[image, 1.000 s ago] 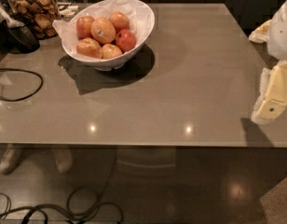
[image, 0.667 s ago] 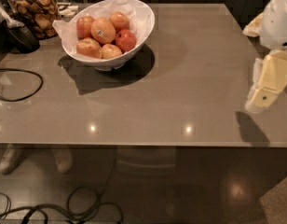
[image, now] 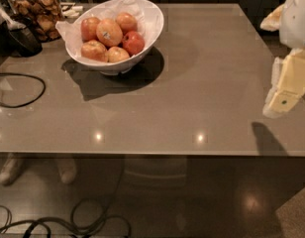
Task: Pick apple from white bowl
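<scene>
Cream-and-white two-finger gripper (image: 280, 102) hangs over the right edge of the grey table (image: 202, 78); it is wide open. Well apart, far left: the pale yellow-orange stickered apple (image: 109, 32) lies among smaller apples (image: 94, 50) in the glossy, paper-lined white bowl (image: 124, 66).

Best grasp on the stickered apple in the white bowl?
Probably from above, across the apple at its upper half: it sits topmost, neighbours crowding its sides. The claw hangs over the table at its right edge, far from the white bowl.
</scene>
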`<state>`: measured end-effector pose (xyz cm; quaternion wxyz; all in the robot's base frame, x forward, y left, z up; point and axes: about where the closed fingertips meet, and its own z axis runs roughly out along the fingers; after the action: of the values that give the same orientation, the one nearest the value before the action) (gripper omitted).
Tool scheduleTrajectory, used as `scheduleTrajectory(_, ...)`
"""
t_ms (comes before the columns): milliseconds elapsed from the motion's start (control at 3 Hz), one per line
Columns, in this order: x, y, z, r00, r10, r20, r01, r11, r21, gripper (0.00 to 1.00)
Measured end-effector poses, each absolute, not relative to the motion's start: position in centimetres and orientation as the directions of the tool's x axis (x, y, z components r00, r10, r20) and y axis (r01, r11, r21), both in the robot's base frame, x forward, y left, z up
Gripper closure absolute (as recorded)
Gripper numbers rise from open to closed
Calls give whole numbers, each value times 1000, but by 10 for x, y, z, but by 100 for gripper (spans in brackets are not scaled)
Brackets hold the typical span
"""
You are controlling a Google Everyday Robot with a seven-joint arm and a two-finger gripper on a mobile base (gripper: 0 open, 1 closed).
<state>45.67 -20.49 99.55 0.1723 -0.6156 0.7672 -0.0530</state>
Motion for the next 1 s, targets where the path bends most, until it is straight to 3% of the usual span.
scheduleTrajectory(333,454,-208,994,-186,-963,-197,-925,239,-296,0)
scheduleTrajectory(1000,514,-149,1031,-138,-950,-281,-934,219,-282,0)
